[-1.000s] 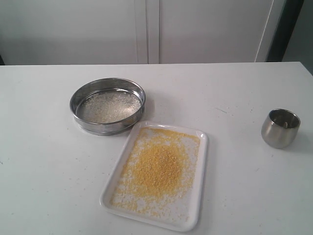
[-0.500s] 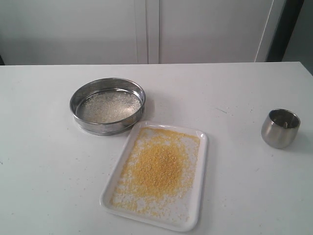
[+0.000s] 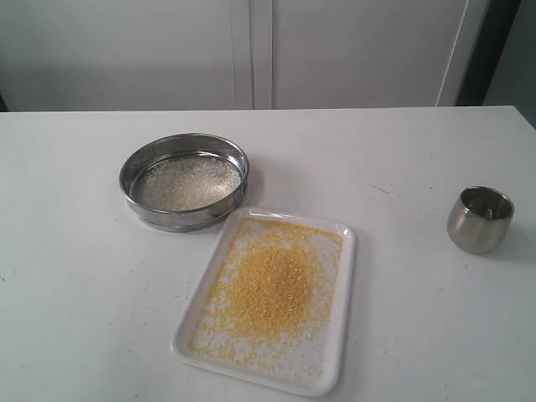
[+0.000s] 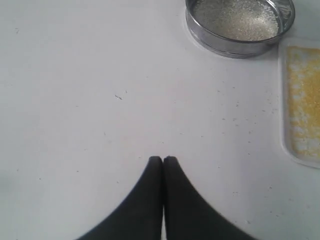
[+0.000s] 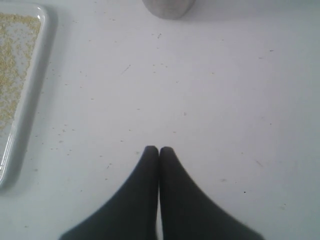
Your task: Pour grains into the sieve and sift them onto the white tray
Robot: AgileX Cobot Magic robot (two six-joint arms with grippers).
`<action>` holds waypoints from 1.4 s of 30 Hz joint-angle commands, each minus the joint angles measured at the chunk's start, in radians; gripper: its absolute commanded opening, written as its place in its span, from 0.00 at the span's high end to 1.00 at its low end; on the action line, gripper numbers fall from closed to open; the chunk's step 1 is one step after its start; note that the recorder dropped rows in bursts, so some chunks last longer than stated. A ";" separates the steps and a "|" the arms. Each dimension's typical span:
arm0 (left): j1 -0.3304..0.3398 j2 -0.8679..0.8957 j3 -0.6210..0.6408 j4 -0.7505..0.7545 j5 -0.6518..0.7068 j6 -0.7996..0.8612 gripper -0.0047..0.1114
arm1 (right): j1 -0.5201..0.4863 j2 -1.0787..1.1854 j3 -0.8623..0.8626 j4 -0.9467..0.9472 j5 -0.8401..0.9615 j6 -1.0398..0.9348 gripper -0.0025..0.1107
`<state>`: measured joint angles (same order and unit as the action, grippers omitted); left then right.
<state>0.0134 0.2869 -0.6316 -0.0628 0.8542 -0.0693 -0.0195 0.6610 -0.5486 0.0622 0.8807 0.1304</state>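
Note:
The steel sieve (image 3: pixel 184 179) rests on the table at left centre, with pale whitish grains (image 3: pixel 186 182) lying on its mesh. Just in front of it, touching its rim, lies the white tray (image 3: pixel 345 311), covered by a heap of golden-yellow grains (image 3: pixel 272 289). Neither arm appears in the exterior view. My left gripper (image 4: pixel 163 159) is shut and empty over bare table, the sieve (image 4: pixel 240 25) and tray (image 4: pixel 286 100) well ahead of it. My right gripper (image 5: pixel 159 149) is also shut and empty, with the tray (image 5: pixel 30 95) off to one side.
A small rounded steel cup (image 3: pixel 480 219) stands upright at the right of the table; its base (image 5: pixel 168 8) shows in the right wrist view. Stray grains speckle the white tabletop (image 3: pixel 75 285) around the tray. White cabinet doors (image 3: pixel 251 50) rise behind the table's far edge.

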 commanded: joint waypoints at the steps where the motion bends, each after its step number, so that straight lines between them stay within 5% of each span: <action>1: 0.003 -0.104 0.139 0.012 -0.124 0.025 0.96 | 0.001 -0.007 -0.003 -0.007 -0.008 0.004 0.98; 4: 0.003 -0.196 0.292 0.016 -0.322 0.029 0.96 | 0.001 -0.007 -0.003 -0.007 -0.008 0.004 0.98; 10: 0.003 -0.257 0.482 0.018 -0.434 0.029 0.96 | 0.001 -0.007 -0.003 -0.007 -0.008 0.004 0.98; 28: 0.004 -0.287 0.632 0.020 -0.504 0.048 0.96 | 0.001 -0.007 -0.003 -0.007 -0.008 0.004 0.98; 42: 0.004 -0.287 0.632 0.020 -0.518 0.049 0.96 | 0.001 -0.007 -0.003 -0.007 -0.008 0.004 0.98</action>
<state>0.0134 0.0046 -0.0104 -0.0369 0.3333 -0.0210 -0.0195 0.6610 -0.5486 0.0622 0.8807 0.1304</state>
